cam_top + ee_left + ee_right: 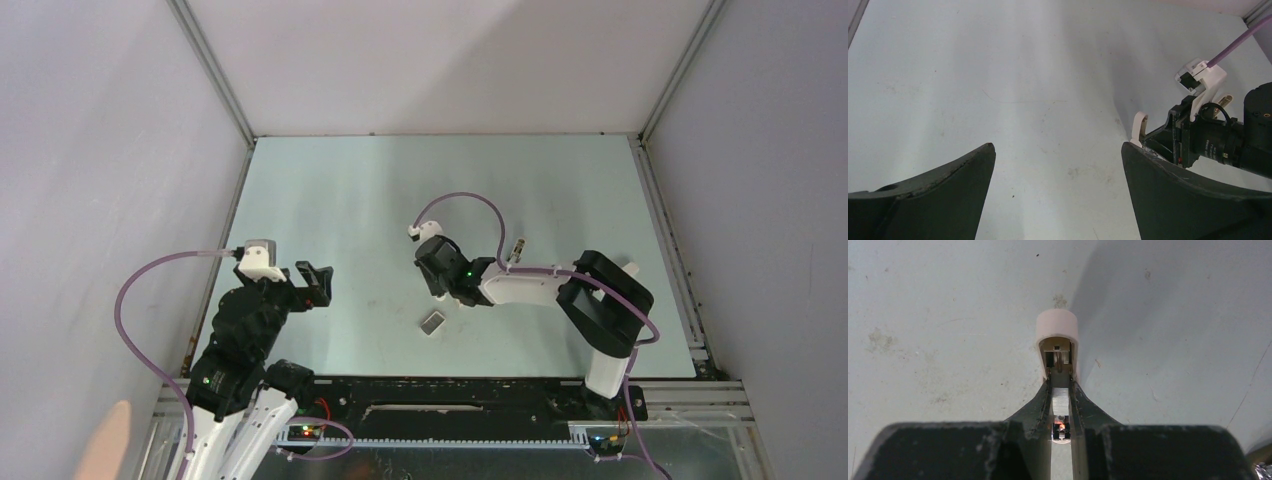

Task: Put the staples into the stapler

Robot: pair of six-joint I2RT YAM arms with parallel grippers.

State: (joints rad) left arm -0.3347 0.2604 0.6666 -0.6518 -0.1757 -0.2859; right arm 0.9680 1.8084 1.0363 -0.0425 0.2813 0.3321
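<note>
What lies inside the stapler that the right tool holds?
A ribbed grey strip of staples shows in the channel of the stapler. The right tool covers the channel's sides and near end, so the rest is hidden.

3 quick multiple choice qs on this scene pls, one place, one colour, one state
1. The grey tray lies on the table: A at the far edge; B just nearer than the right pincer; C at the left wall.
2. The cable is: A purple; B yellow; C green.
3. The left pincer is: A open, empty; B shut; C unseen.
B, the top view shows it there; A, it is plainly purple; A, its fingers gape over bare table.
</note>
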